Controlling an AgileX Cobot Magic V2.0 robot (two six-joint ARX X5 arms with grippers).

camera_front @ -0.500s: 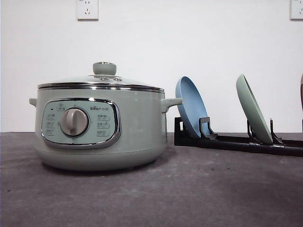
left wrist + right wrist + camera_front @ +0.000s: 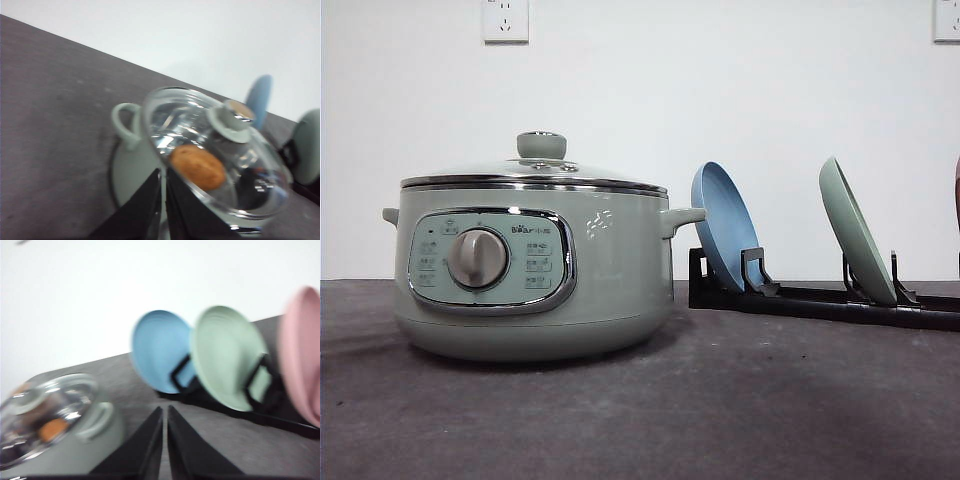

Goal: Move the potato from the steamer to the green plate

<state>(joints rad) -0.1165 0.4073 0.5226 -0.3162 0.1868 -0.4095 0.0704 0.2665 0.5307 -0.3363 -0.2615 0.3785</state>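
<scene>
Left wrist view: left gripper [image 2: 163, 210] nearest the lens, its fingers [image 2: 142, 210] pressed almost together, nothing between them. It hangs short of the near rim of the steamer [image 2: 131, 175], tilted, looking down through the glass lid [image 2: 210, 155]. The potato [image 2: 198, 166] lies inside, under the glass. The lid's green knob [image 2: 231, 120] sits beyond the fingers, apart from them.

Right wrist view: right gripper [image 2: 165, 445] likewise nearly closed and empty, aimed over bare desk [image 2: 280, 450] between pot and rack. The blue plate [image 2: 160, 350] and the green plate [image 2: 230, 355] lean on edge in the black rack [image 2: 280, 420], a pink plate [image 2: 302, 355] past them.

Front view: lid seated square on the pot; both plates upright in their slots further back.

Judgement: nothing has been lifted yet. The lid must come off first, so the fingers need to spread, centre on the knob, and raise it straight up to avoid dragging the rim. The green plate likely wants laying flat on the desk before the potato goes on it; pulling it free risks knocking the blue neighbour.
</scene>
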